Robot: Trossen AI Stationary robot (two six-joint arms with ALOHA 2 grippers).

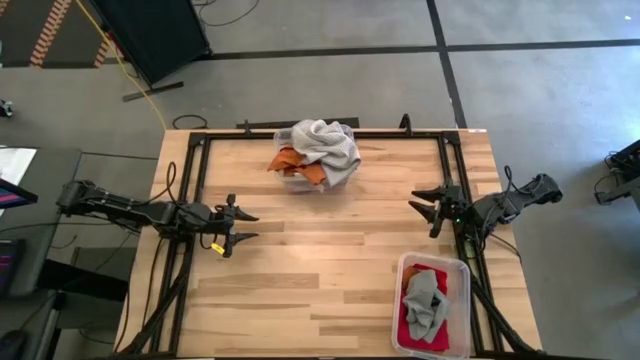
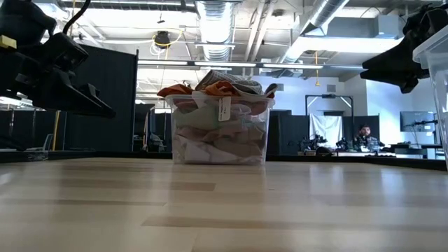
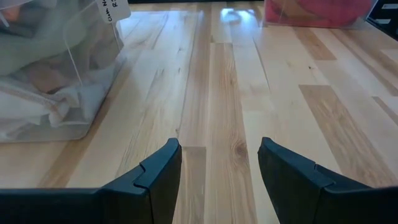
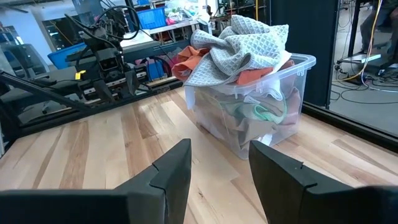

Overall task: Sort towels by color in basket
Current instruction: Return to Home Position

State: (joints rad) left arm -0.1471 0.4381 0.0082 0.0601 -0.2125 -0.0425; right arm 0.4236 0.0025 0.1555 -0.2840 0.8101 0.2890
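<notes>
While the surface (image 1: 320,270) is carrying both bins, the towels (image 1: 322,145) are heaping over the far bin (image 2: 218,143), three lying in the near bin (image 1: 402,300). My left pincer (image 1: 252,226) and right pincer (image 1: 420,212) are half open, empty. Judgement: holding still, avoiding rims.

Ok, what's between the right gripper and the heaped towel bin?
Only bare table. The high view shows nothing between the right gripper and the bin; the right wrist view agrees.

A grey towel (image 1: 325,145) tops orange ones (image 1: 290,160) heaped in the clear bin (image 4: 297,93).
</notes>
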